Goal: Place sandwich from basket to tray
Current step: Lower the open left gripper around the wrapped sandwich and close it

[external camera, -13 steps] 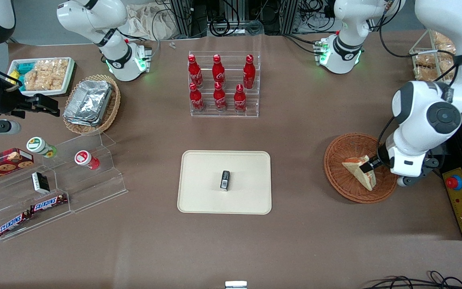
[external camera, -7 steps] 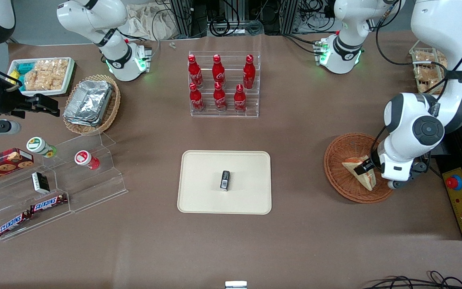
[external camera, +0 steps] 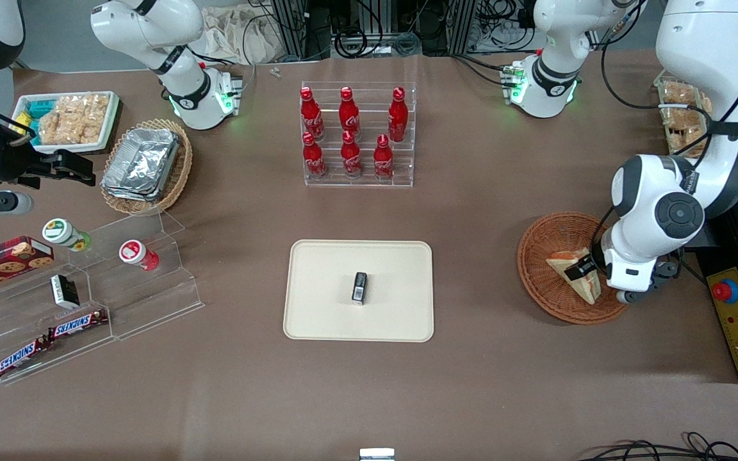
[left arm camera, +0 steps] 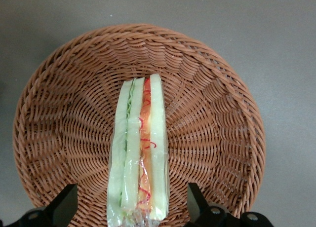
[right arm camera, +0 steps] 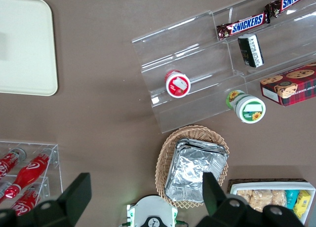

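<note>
The sandwich [external camera: 562, 262] is a plastic-wrapped wedge lying in the reddish-brown wicker basket [external camera: 535, 253] toward the working arm's end of the table. Its edge [left arm camera: 140, 148] shows pale bread with green and orange-red filling. My left gripper [external camera: 582, 271] is over the basket and open. Its two black fingers [left arm camera: 66, 203] stand on either side of the sandwich, with a gap on each side, around the gripper's midpoint [left arm camera: 132, 203]. The cream tray [external camera: 324, 275] lies at the table's middle, and a corner of that tray [right arm camera: 24, 44] shows in the right wrist view.
A small black packet [external camera: 359, 287] lies on the tray. A rack of red bottles [external camera: 351, 134] stands farther from the camera than the tray. A yellow box with a red stop button [external camera: 734, 314] sits beside the basket. Acrylic steps with snacks [external camera: 81, 301] are toward the parked arm's end.
The left arm's wrist and gripper have shifted a little toward the tray and lower over the sandwich. The sandwich and basket have not moved.
</note>
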